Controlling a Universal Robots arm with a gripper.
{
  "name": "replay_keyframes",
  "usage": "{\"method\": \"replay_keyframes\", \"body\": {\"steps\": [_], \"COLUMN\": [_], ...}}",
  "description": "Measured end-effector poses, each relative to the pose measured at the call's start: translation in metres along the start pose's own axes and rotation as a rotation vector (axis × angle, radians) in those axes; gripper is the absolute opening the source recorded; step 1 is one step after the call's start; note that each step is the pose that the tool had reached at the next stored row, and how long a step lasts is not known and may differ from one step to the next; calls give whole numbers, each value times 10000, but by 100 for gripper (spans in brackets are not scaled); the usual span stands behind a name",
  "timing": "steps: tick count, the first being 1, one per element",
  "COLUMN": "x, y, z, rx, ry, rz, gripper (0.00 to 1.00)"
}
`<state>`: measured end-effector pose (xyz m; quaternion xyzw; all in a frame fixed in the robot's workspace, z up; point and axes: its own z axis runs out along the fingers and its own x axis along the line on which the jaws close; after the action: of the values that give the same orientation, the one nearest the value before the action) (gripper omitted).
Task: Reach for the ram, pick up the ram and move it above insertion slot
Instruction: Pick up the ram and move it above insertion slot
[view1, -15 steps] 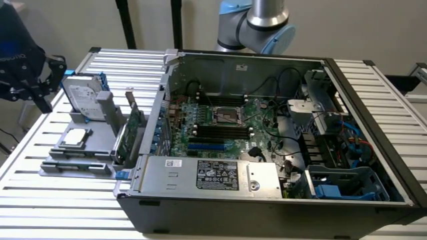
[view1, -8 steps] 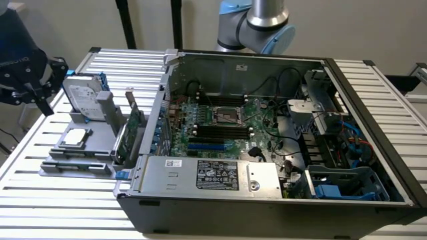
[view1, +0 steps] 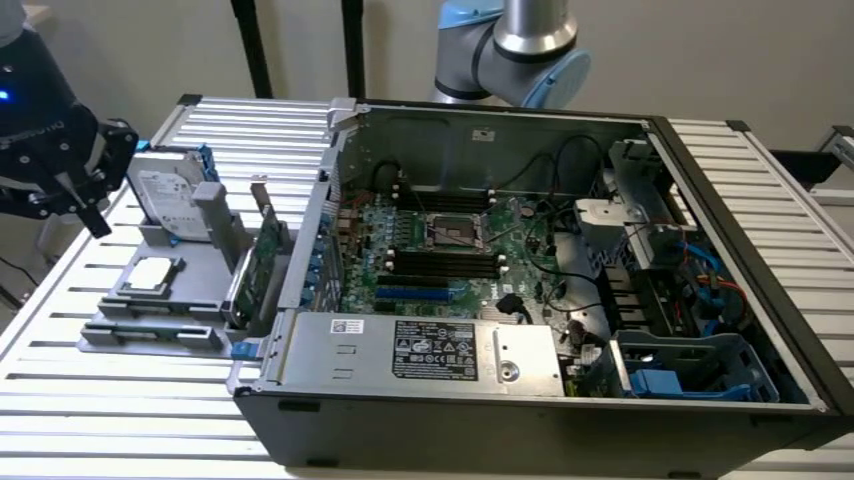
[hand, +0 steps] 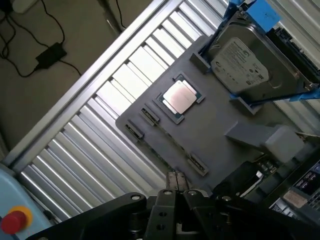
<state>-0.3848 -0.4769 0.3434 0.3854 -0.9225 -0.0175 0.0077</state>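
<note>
Still the reaching step, I'd say: the hand (hand: 176, 178), fingers pinched together and empty, hangs over the tray (hand: 215, 125), apart from the ram (view1: 150, 331), and must open before gripping.

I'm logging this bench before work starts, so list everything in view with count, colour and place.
computer case: one, black, open, on the table
motherboard: one, green, inside the case
power supply: one, silver, case's near side
tray: one, grey, beside the case, exterior view's left
hard drive: one, silver, upright at the tray's far end
processor: one, silver, flat on the tray
expansion card: one, green, upright beside the case's wall
ram: two, green, along the tray's near edge
table: one, silver, slatted, under everything
gripper: one, black, shut, raised beside the tray
</note>
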Motion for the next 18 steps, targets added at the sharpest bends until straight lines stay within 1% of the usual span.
{"method": "replay_keyframes", "body": {"steps": [18], "x": [0], "y": [-7], "z": [180], "rx": [3], "ry": [126], "rz": [-3284], "gripper": [11]}}
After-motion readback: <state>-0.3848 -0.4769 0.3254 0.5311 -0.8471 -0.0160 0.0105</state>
